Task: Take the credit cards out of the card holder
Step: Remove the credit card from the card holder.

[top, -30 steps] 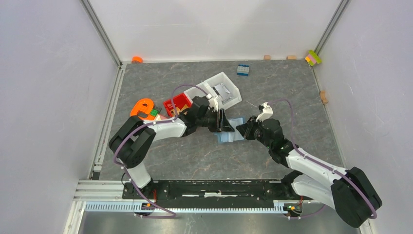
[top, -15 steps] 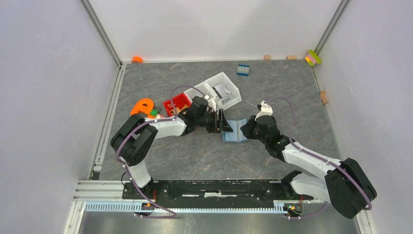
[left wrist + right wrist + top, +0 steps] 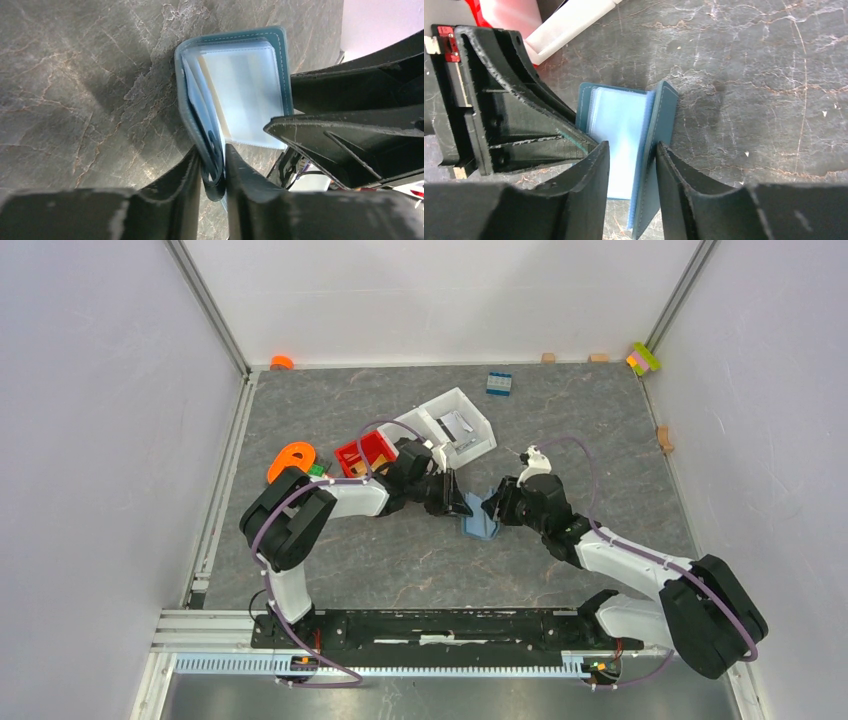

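Note:
The teal card holder [image 3: 480, 524] stands half open on the grey table between both grippers, pale blue sleeves [image 3: 247, 95] showing inside. My left gripper [image 3: 211, 150] is shut on its left cover, pinching the teal flap [image 3: 212, 167] between both fingers. My right gripper [image 3: 631, 146] is open around the other cover [image 3: 663, 120], which leans against the right finger with a gap to the left one. A thin tan sliver [image 3: 211, 90] shows between the sleeves; I cannot tell whether it is one of the credit cards. In the top view the left gripper [image 3: 462, 504] and right gripper [image 3: 493, 508] nearly meet.
A white tray [image 3: 480, 430] with grey items sits just behind the grippers, a red bin [image 3: 360, 452] and an orange piece [image 3: 290, 458] to its left. A blue studded brick [image 3: 499, 383] lies farther back. Small blocks [image 3: 643, 358] line the back and right walls.
The card holder went from lying spread open to folded up narrower. My left gripper closed on the left cover. My right gripper loosened from its shut grip.

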{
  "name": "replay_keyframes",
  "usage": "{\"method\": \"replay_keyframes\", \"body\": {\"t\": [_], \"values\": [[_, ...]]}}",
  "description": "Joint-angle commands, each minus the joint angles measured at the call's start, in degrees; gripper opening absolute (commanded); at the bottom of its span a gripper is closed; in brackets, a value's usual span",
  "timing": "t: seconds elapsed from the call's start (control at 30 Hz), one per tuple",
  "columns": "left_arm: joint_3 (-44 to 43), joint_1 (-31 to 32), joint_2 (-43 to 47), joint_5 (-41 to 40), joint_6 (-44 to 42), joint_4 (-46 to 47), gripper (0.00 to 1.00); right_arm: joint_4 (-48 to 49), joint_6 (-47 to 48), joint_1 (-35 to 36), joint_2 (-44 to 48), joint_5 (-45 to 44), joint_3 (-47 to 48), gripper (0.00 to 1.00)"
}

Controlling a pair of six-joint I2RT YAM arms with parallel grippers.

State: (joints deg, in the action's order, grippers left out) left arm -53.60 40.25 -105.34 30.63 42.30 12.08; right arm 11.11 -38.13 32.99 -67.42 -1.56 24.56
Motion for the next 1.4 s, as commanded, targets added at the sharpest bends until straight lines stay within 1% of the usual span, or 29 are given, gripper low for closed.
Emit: {"method": "replay_keyframes", "body": {"t": [0.0,0.03,0.07,0.17,0.2,0.3,0.43,0.53,0.7,0.97,1.17,1.37], "values": [[-2.15,0.09,-0.22,1.04,-0.40,0.05,0.23,4.84,1.64,-0.08,-0.01,4.29,1.46,0.45],[-2.28,0.11,-0.28,0.82,-0.62,-0.43,0.19,5.37,2.75,-0.04,0.37,4.98,1.33,0.46],[-2.46,0.13,-0.30,0.63,-0.80,-0.85,0.16,5.82,3.60,-0.03,0.62,5.23,1.21,0.48],[-2.86,0.10,-0.31,-0.17,-1.33,-2.12,0.15,5.81,4.53,-0.03,1.40,4.71,0.78,0.57],[-3.10,0.16,-0.31,-0.70,-1.70,-2.91,0.14,5.82,4.96,-0.06,1.28,4.99,0.84,0.57],[-3.44,0.09,-0.13,-1.52,-2.31,-4.06,0.14,5.03,5.97,-0.03,0.26,6.12,1.66,0.56],[-3.44,0.09,0.60,-2.73,-2.94,-5.12,0.14,3.27,6.78,-0.04,-1.52,6.65,2.98,0.52],[-3.61,0.14,1.10,-3.88,-3.53,-6.21,0.15,3.43,7.63,-0.03,-1.72,7.95,3.13,0.51],[-4.30,0.10,1.19,-5.39,-4.58,-8.30,0.15,3.39,8.68,-0.03,-0.90,7.67,2.95,0.51],[-4.41,0.09,2.04,-5.82,-4.95,-8.91,0.15,1.44,10.33,-0.01,-1.84,6.82,4.11,0.46],[-4.07,0.09,3.16,-5.94,-5.12,-8.91,0.15,-1.14,11.49,-0.03,-3.74,5.91,5.82,0.46],[-3.75,0.10,4.29,-6.02,-5.30,-8.91,0.16,-2.67,12.28,-0.03,-5.13,5.69,7.06,0.48]]}}
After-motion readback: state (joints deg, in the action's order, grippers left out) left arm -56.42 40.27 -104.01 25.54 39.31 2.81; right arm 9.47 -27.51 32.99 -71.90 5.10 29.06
